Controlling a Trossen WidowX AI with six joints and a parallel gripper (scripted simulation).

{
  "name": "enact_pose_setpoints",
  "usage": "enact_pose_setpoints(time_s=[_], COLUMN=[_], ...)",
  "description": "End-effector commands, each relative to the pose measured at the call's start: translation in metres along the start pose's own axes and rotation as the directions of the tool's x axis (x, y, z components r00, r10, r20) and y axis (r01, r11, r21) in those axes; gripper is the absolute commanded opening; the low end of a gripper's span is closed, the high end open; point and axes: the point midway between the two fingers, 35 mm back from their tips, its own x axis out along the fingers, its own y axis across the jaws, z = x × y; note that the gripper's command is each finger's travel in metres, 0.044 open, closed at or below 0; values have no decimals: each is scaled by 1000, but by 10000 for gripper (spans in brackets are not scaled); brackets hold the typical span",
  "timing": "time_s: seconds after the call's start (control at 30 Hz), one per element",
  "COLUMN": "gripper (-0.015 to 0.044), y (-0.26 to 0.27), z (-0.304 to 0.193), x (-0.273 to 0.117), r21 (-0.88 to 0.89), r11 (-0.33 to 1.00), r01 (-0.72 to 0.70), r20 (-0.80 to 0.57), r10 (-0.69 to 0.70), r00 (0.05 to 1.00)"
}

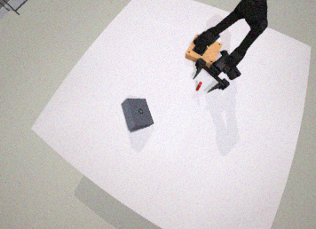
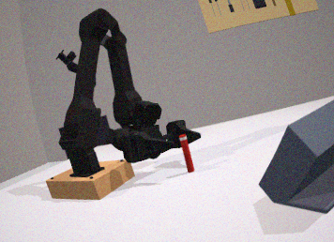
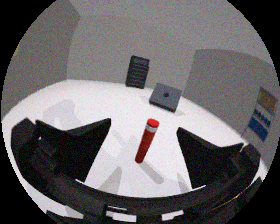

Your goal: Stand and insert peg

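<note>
The red peg (image 1: 199,86) (image 2: 188,157) (image 3: 145,145) stands upright on the table (image 1: 102,64) (image 2: 155,218) (image 3: 100,107), its white-banded end up and its plain end down. My gripper (image 1: 201,85) (image 2: 189,141) (image 3: 145,126) is open wide. One finger is on each side of the peg's upper part, with a gap on both sides in the wrist view. The grey sloped panel block (image 1: 132,119) (image 2: 281,166) (image 3: 159,100) stands apart from the peg. Its hole (image 1: 140,111) (image 3: 166,94) shows as a small dark round spot; the exterior view does not show the hole.
The arm rises from a wooden base (image 1: 191,56) (image 2: 72,189) close behind the gripper. A dark slatted object (image 3: 137,72) is beyond the panel block in the wrist view. A tool board (image 2: 213,22) hangs on the wall.
</note>
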Motion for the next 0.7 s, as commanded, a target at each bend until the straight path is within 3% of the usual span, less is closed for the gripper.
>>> enact_pose_setpoints(time_s=[0.0, 0.33, 0.5, 0.67], gripper=[440, 440, 440, 440], y=[2, 1, -12, -13], z=[7, 126, 158, 159], x=[-1, -11, -14, -14], r21=[-2, -1, -2, -2], r11=[1000, 1000, 1000, 1000], r01=[0, -1, -1, -1], r20=[0, -1, -1, -1], r10=[0, 1, 1, 1], r00=[1000, 1000, 1000, 1000])
